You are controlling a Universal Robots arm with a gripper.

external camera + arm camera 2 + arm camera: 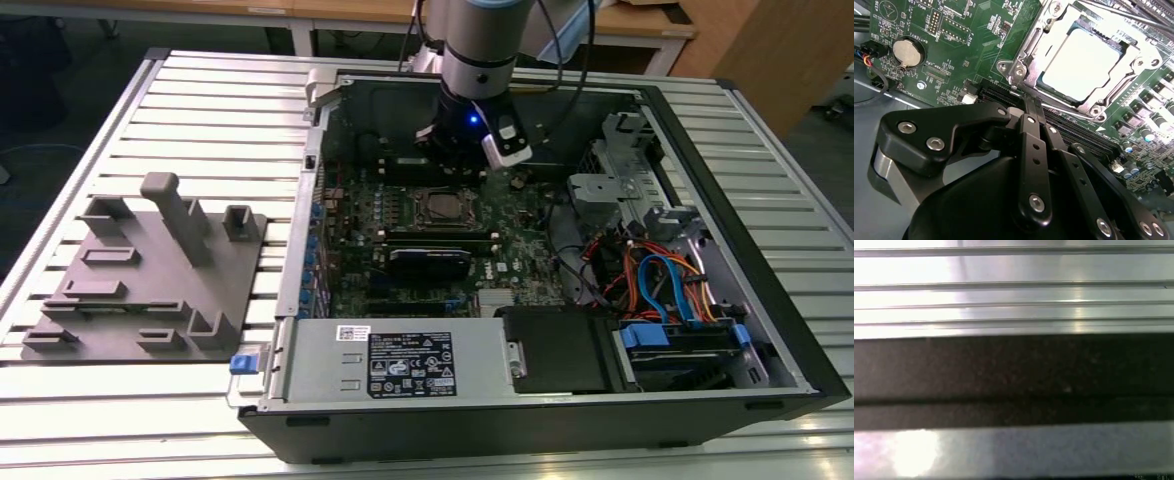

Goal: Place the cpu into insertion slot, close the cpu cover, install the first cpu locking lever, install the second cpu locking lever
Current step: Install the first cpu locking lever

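An open computer case lies flat on a ribbed silver bench. Inside it sits a green circuit board. The robot arm comes down into the far part of the case, and its end effector hangs over the board, just behind the insertion slot.

In the second wrist view, the end effector has its two black fingers pressed close together with nothing between them. The fingertips sit low over the board, right beside the edge of the slot, near a long black card slot. I cannot tell if the tips touch the board.

The cpu lies flat in the insertion slot, with its pale silvery top facing up. The cpu cover is a shiny metal frame, and it lies down around the chip, so the chip shows through the cut-out middle. Thin metal rods run along the far side of the frame. A round silver coin battery sits on the board, well apart from the slot.

In the exterior view, a grey plastic stand with posts and blocks rests on the bench at the exterior view's left of the case. Blue and orange cables lie in the case on the exterior view's right.

The first wrist view looks at silver ribs and a dark band.
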